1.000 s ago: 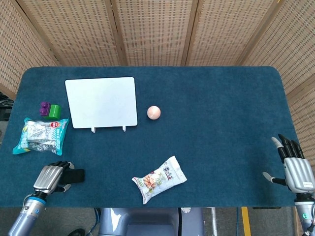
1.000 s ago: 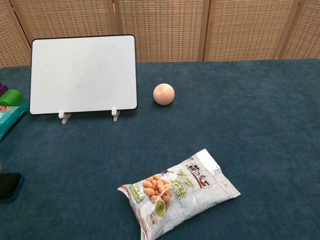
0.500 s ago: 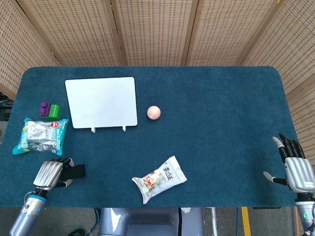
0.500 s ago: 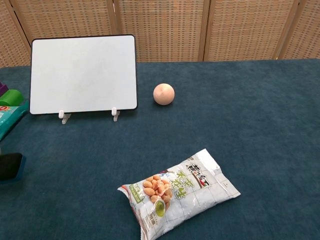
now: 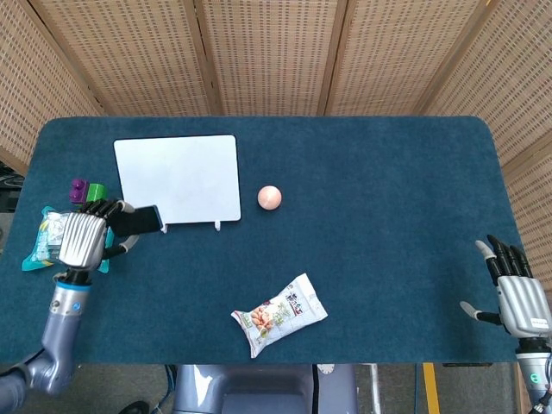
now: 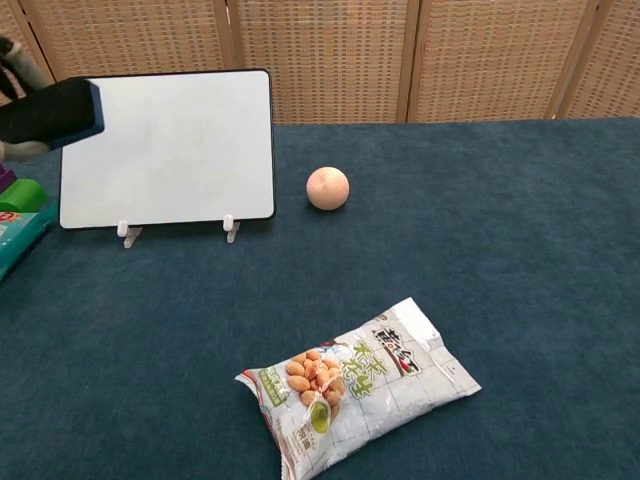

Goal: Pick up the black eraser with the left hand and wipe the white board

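— Where is the black eraser (image 5: 138, 220)?

— At the left of the frame. My left hand (image 5: 82, 241) grips it, raised, over the white board's (image 5: 178, 178) lower left corner.

— And the other hand?

— I see my right hand (image 5: 520, 296) at the lower right edge, fingers spread, holding nothing. A pale ball (image 5: 270, 197) sits just right of the board; a snack packet (image 5: 279, 314) lies lower centre.

Eraser (image 5: 138, 220) before whiteboard (image 5: 178, 178) left edge, ball (image 5: 270, 197) right, snack bag (image 5: 279, 315) nearer.
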Controlling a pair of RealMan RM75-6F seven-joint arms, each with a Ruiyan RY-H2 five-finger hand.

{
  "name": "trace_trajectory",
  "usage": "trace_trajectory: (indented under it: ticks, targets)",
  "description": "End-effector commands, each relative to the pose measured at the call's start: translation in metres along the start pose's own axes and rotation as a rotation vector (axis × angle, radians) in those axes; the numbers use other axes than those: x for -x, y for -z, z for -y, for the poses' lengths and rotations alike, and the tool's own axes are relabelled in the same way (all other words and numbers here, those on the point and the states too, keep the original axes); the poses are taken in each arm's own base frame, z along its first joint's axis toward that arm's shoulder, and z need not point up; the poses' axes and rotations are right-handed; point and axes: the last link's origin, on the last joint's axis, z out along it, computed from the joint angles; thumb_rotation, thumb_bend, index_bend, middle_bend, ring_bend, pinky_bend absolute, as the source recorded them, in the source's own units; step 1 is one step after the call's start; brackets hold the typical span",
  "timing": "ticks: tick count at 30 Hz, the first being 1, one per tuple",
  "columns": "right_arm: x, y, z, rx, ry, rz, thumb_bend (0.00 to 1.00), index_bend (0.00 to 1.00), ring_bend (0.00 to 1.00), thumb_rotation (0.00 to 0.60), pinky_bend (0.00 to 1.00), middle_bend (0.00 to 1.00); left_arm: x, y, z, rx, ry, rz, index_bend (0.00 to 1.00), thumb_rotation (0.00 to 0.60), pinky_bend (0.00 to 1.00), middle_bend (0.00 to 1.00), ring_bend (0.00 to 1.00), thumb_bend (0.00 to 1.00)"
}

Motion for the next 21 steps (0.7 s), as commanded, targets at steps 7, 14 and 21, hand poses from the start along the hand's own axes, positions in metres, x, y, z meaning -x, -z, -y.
trace_trajectory:
  ticks: [7,14,21]
  targets:
    - [0.001,-0.008,-0.008,0.032,-0.018,0.021,0.0,0.0,0.0,0.6,0.0,0.0,0.051,-0.103,-0.014,-0.091,-0.115,0.027,0.48,0.6,0.46,0.49,0.42,0.23]
    - [0.003,-0.012,-0.01,0.042,-0.022,0.037,0.0,0.0,0.0,0.6,0.0,0.0,0.07,-0.125,-0.012,-0.146,-0.144,0.059,0.48,0.6,0.46,0.49,0.42,0.23]
    - [0.005,-0.015,-0.011,0.049,-0.022,0.052,0.0,0.0,0.0,0.6,0.0,0.0,0.075,-0.13,-0.015,-0.137,-0.195,0.048,0.48,0.6,0.46,0.49,0.42,0.23]
